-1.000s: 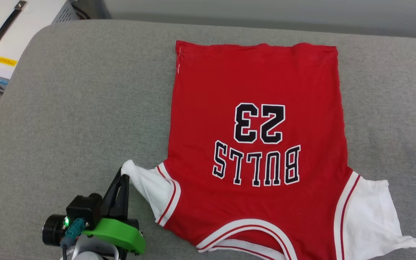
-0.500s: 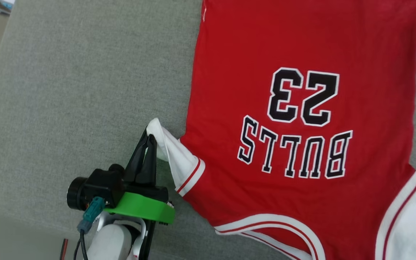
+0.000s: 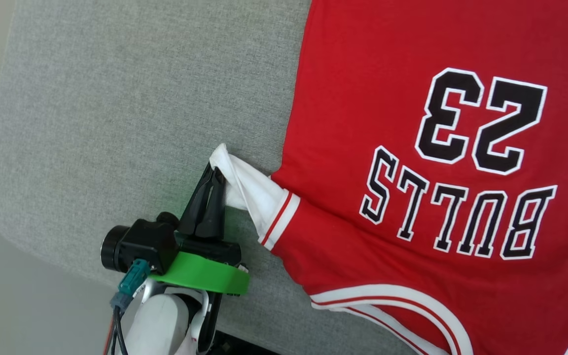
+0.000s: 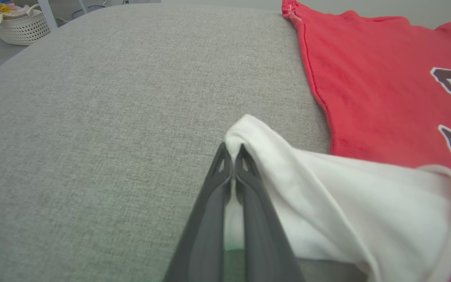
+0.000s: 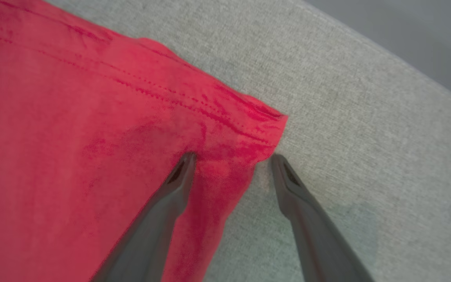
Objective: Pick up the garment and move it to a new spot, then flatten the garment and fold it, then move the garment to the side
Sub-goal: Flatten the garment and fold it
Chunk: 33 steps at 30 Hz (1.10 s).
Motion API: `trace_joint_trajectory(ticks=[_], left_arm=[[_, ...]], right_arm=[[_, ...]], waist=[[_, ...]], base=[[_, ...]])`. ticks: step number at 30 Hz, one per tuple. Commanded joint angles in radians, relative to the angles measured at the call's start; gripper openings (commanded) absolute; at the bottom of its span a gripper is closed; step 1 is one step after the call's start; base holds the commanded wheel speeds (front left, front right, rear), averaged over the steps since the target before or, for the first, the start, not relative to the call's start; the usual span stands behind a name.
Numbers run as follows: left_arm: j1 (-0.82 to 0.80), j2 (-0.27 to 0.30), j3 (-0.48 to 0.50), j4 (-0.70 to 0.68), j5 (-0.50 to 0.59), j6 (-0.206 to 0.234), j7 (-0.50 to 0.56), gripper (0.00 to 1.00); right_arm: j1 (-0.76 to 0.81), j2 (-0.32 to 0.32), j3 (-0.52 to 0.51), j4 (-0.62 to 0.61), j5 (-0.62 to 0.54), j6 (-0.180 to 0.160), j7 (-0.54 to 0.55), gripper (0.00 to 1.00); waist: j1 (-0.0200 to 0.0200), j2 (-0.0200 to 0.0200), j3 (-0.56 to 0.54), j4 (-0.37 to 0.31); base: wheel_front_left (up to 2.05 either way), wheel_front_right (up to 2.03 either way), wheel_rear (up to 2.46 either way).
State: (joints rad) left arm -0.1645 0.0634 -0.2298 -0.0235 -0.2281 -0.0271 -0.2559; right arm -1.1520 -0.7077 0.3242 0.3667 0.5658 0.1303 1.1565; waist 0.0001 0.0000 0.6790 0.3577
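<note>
Garment [image 3: 412, 148] lies flat, print up, on grey cushion [image 3: 116, 98]. Soft, light, limp jersey cloth that will likely sag and bunch when lifted, so best held at corners or sleeve edges. Left gripper [image 3: 213, 173] clamped on tip of white sleeve [image 3: 254, 195]. Right gripper [image 5: 233, 158] spread wide, straddling red hem corner [image 5: 264, 121], gripping nothing.

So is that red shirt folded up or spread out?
Spread out: the shirt lies flat on the grey cushion, one white sleeve pinched up.
</note>
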Motion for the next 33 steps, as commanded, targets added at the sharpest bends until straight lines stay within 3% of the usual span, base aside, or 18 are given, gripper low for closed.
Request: trace_joint_trajectory(ticks=[1, 4, 5, 6, 18, 25, 33], left_arm=[[-0.023, -0.007, 0.006, 0.002, 0.009, -0.006, -0.006, 0.0], [-0.028, -0.01, 0.011, 0.008, 0.013, -0.01, -0.006, 0.0], [-0.028, -0.01, 0.013, 0.011, 0.014, -0.012, -0.006, 0.0], [-0.028, -0.011, 0.014, 0.013, 0.015, -0.013, -0.006, 0.0], [0.016, -0.013, 0.051, 0.04, 0.046, -0.021, -0.006, 0.0], [0.067, -0.008, 0.08, 0.061, 0.071, -0.029, -0.006, 0.0], [0.14, 0.011, 0.121, 0.083, 0.084, -0.027, -0.006, 0.0]], right_arm=[[0.057, 0.01, 0.026, 0.029, 0.006, 0.0, 0.0, 1.0], [0.093, 0.0, 0.041, 0.046, 0.016, 0.0, -0.004, 1.0], [0.101, -0.002, 0.043, 0.049, 0.02, 0.0, -0.007, 0.28], [0.105, -0.002, 0.042, 0.051, 0.025, 0.0, -0.012, 0.0], [0.075, -0.035, 0.082, 0.035, 0.041, 0.0, -0.214, 0.0], [0.16, -0.121, 0.143, -0.048, 0.128, 0.0, -0.376, 0.0], [0.385, -0.236, 0.186, -0.198, 0.186, 0.0, -0.482, 0.0]], waist=[[-0.0001, 0.0, 0.029, 0.027], [-0.0001, 0.0, 0.029, 0.026], [-0.0001, 0.0, 0.026, 0.025], [-0.0001, 0.0, 0.022, 0.023], [-0.0001, 0.0, -0.129, -0.031], [-0.0001, 0.0, -0.252, -0.082], [-0.0001, 0.0, -0.358, -0.157]], base=[[0.0, 0.0, 0.0], [0.0, 0.0, 0.0], [0.0, 0.0, 0.0], [0.0, 0.0, 0.0], [0.0, 0.0, 0.0], [0.0, 0.0, 0.0], [0.0, 0.0, 0.0]])
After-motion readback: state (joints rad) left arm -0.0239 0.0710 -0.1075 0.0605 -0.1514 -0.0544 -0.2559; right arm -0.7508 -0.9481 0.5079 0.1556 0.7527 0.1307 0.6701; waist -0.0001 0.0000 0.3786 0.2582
